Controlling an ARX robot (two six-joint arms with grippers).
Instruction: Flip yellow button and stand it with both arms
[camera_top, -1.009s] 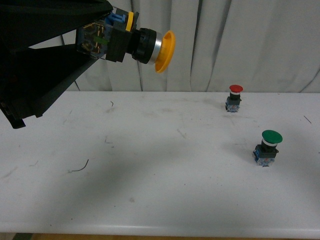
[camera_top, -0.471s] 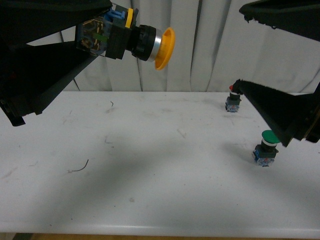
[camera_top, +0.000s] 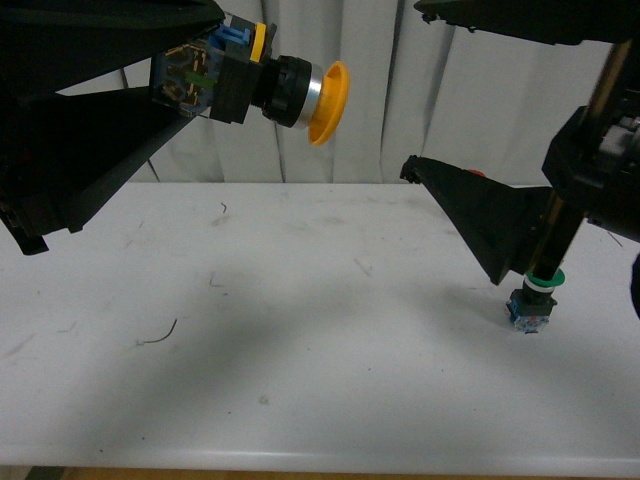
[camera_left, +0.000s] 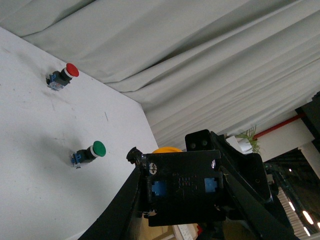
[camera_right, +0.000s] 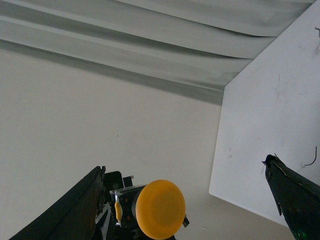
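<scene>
Yellow button (camera_top: 285, 88): held high above the white table (camera_top: 300, 340), lying sideways, cap turned toward the right arm.
Left gripper (camera_top: 198, 72): clamped on the contact block.
Right gripper (camera_top: 412, 88): fingers spread wide, level with the cap, well apart from it.
Green button (camera_top: 530, 308): upright on the table, partly hidden behind the right arm.
Red button (camera_left: 64, 76): on the table near the curtain (camera_left: 165, 45).

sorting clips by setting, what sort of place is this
Likely a robot test lab: a plain white table backed by a grey curtain, with a red button and a green button standing on it as props.
</scene>
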